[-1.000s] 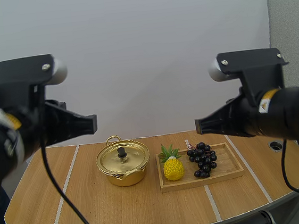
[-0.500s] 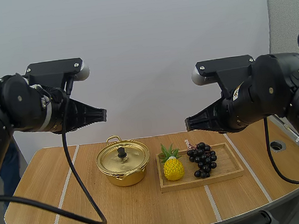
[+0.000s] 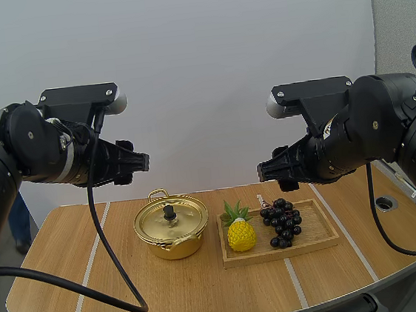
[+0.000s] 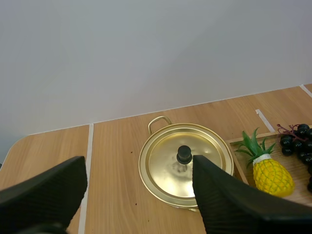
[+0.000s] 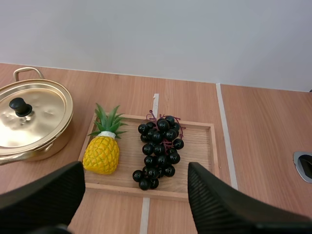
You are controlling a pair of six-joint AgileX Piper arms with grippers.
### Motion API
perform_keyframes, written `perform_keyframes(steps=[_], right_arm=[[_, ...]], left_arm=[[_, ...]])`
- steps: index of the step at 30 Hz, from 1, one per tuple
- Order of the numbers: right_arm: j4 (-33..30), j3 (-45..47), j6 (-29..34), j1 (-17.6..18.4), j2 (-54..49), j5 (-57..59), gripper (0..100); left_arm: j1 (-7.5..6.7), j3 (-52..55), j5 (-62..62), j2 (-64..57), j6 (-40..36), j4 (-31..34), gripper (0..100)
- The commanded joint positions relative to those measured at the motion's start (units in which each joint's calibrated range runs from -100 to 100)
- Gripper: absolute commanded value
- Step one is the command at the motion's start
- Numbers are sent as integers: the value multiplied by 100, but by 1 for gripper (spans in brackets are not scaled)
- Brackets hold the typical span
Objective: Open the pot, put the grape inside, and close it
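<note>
Four things were set out below the two grippers on a light wooden table (image 3: 73, 289) marked with white stripes. A round golden metal pot (image 3: 174, 246) was seen below and ahead of the left gripper (image 3: 140, 163). Its flat golden lid (image 4: 165, 161), topped by a black knob (image 4: 184, 154), was seated on it. Below and ahead of the right gripper (image 3: 267, 172), a shallow rectangular wooden tray (image 5: 202, 146) was set just beside the pot. A bunch of dark purple grapes (image 5: 158, 151) was laid on this tray. A yellow toy pineapple (image 5: 102, 156) with green leaves was placed just beside the bunch, between it and the pot.

The left gripper's fingers (image 4: 48, 195) were spread wide, ribbed faces turned to each other, and nothing was held or touched. The lid and its knob were seen by the right finger's tip from well above. The right gripper's fingers (image 5: 44, 195) were spread just as wide and nothing was gripped, with the tray's near edge seen between them. Both grippers were held well clear of the table.

From the left wrist, the grapes and the tray were only partly seen, and the pot's near rim was partly covered by one finger.
</note>
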Motion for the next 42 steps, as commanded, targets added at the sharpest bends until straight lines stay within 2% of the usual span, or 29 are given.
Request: perform_keyframes(steps=[1,6,10,25,36,42], right_arm=[[-36,-58,-39,-21,-8,-98,100],[-24,-58,-39,-21,-8,-98,100],[-24,-58,-39,-21,-8,-98,100],[-24,-58,-39,-21,-8,-98,100],[2,-58,-39,-21,-8,-98,100],[2,-58,-39,-21,-8,-232,100]], left_arm=[[-13,-63,21,22,559,-104,100],[-13,-63,170,305,1856,-948,100],[-13,-76,114,869,2241,-1277,100],[-20,-1049,26,3653,2654,-1325,100],[-20,-1132,105,4357,3034,-1604,100],[-237,-1132,-211,4397,3082,-1584,100]])
